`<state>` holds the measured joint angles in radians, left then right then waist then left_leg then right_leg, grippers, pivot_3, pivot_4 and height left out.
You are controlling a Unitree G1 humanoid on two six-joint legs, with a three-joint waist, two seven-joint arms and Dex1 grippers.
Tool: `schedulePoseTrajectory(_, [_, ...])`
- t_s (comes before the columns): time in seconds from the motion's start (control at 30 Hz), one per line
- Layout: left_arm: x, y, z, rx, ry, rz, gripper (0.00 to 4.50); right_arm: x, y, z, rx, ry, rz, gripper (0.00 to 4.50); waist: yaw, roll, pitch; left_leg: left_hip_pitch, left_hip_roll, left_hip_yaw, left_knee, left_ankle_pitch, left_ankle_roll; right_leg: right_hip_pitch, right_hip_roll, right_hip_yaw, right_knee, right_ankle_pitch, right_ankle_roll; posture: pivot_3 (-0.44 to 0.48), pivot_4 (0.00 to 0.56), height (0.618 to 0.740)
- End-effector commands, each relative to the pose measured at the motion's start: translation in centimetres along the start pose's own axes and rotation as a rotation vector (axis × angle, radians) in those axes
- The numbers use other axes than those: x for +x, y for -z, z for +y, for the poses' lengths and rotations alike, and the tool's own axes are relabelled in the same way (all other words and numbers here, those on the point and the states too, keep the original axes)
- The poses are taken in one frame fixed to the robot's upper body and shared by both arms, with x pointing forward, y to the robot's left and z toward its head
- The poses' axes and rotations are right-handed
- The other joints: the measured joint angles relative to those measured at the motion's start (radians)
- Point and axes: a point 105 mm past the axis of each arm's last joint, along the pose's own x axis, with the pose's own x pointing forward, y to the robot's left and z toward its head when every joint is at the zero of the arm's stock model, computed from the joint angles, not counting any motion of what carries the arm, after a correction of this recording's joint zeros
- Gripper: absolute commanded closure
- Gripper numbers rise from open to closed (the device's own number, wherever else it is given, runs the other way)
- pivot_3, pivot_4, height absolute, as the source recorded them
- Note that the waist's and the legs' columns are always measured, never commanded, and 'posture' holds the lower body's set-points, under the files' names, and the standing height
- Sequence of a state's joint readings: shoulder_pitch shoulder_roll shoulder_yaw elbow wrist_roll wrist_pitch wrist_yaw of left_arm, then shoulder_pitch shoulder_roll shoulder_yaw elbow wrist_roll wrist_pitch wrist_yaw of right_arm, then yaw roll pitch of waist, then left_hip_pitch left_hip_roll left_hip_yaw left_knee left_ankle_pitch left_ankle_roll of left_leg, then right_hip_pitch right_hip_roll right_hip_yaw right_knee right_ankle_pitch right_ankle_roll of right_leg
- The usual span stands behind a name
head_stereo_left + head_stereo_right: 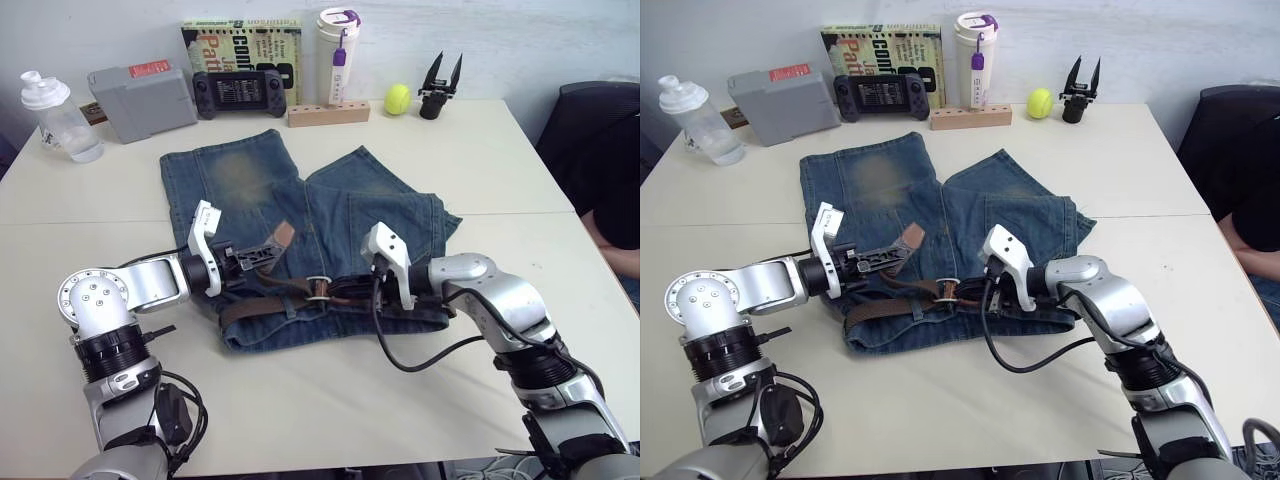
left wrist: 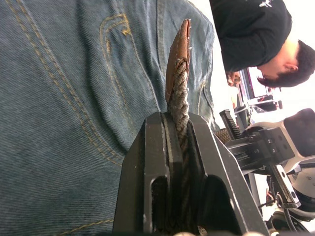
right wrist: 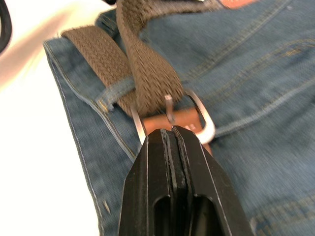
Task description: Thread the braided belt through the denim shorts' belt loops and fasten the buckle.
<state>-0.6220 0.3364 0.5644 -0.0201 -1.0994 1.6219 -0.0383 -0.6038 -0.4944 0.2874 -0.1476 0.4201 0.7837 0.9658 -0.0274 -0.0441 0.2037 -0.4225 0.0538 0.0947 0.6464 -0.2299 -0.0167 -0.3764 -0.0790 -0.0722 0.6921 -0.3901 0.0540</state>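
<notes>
Left gripper [image 2: 178, 147] clenched on the belt [image 2: 179, 93] tip above the shorts [image 1: 330, 210]; right gripper [image 3: 173, 135] clamped on the buckle [image 3: 197, 115] tab; strap runs through the frame.

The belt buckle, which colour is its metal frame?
Silver; the buckle has a brown leather tab behind it. The right wrist view shows it best.

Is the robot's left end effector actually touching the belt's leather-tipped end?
Touching. In the left wrist view, the left end effector has its two black fingers closed on the braided belt, with the tan tip sticking out beyond them.
</notes>
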Motion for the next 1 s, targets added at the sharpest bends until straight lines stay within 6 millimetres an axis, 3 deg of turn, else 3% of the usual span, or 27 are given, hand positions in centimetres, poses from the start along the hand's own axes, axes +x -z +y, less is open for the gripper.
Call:
schedulePoseTrajectory(0.03, [-0.6,-0.1,-0.6,0.052,0.006,-0.007,4.50,0.2,-0.4,-0.1,-0.017,-0.004,-0.016,4.44,0.002,0.000,0.000,0.000,0.000,0.000,0.000,0.000,0.000,0.000,0.000,0.000,0.000,0.000,0.000,0.000,0.150,0.693])
schedulePoseTrajectory(0.3, [-0.8,1.2,0.3,0.097,-0.059,0.047,4.50,1.5,-1.2,-1.1,0.010,-0.033,-0.068,4.44,-0.001,0.000,0.000,0.000,0.000,0.000,0.000,0.000,0.000,0.000,0.000,0.000,0.000,0.000,0.000,0.000,0.150,0.693])
schedulePoseTrajectory(0.43, [-0.8,0.9,0.8,0.109,-0.084,0.029,4.50,2.2,-1.1,-0.6,0.017,-0.087,-0.061,4.44,0.000,0.000,0.000,0.000,0.000,0.000,0.000,0.000,0.000,0.000,0.000,0.000,-0.001,0.000,0.000,0.000,0.150,0.693])
schedulePoseTrajectory(0.63, [-0.8,-0.5,0.7,0.117,-0.085,-0.031,4.50,2.9,-0.3,-0.6,0.010,-0.098,-0.030,4.44,-0.001,0.000,0.000,0.000,0.000,0.000,0.000,0.000,0.000,0.000,0.000,0.000,-0.001,0.000,0.000,0.000,0.150,0.693])
schedulePoseTrajectory(1.0, [-0.8,0.2,0.8,0.204,-0.102,0.025,4.50,3.1,1.5,-1.7,0.084,-0.085,0.034,4.44,-0.002,0.000,0.000,0.000,0.000,0.000,-0.001,-0.001,0.000,0.000,0.000,0.000,-0.001,0.000,0.000,0.000,0.150,0.693])
